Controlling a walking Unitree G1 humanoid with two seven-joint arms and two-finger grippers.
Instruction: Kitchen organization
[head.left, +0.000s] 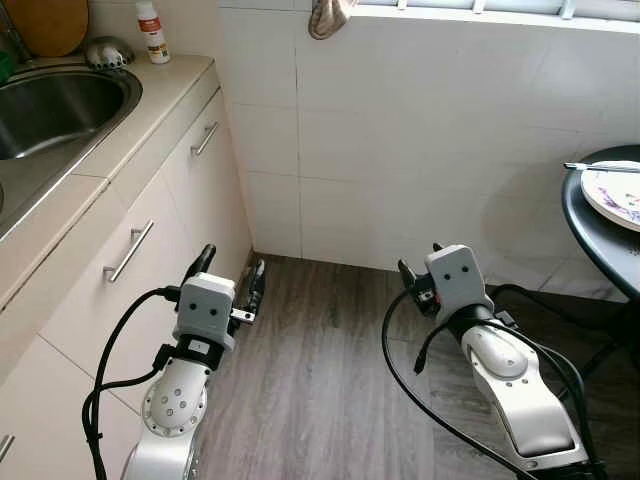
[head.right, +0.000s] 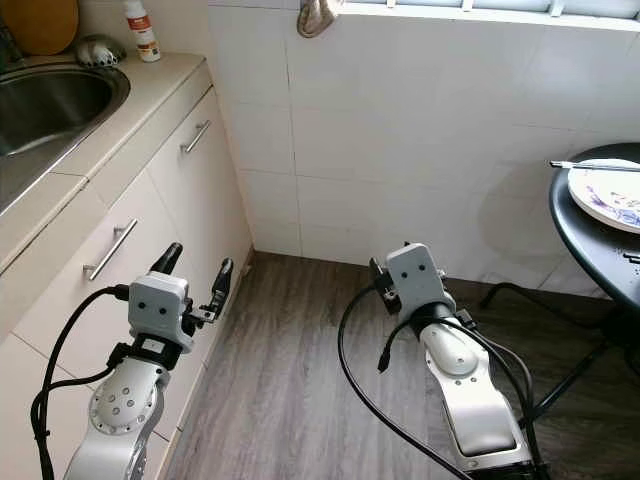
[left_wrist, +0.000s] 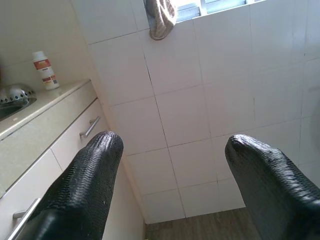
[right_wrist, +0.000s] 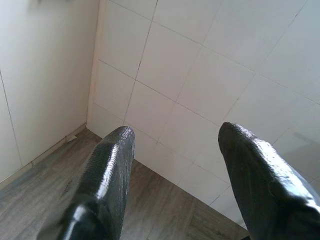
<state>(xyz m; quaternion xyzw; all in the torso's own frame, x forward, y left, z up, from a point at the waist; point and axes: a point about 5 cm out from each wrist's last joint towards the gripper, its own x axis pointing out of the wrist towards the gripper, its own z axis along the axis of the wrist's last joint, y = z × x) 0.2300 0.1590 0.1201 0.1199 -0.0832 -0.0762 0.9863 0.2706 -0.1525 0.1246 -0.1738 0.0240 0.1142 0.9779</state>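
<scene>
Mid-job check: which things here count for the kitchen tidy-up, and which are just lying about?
Job, likely:
white bottle with red label on the beige counter
patterned plate on the round black table
steel sink

Lying about:
cloth hanging at the window
wooden board

White tiled wall (head.left: 400, 130) across top; grey wood floor (head.left: 320, 370) below; cream cabinets (head.left: 150, 250) left; window (left_wrist: 200, 7) top edge.

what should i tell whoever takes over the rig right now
Left gripper: open, empty, held low beside the cabinet.
Right gripper: open, empty, over the floor, facing the tiled wall.
Things: bottle on the counter behind the sink; plate with a utensil on the dark table to the right.
Done: nothing visibly. Left: everything; nothing has been picked up yet.
</scene>
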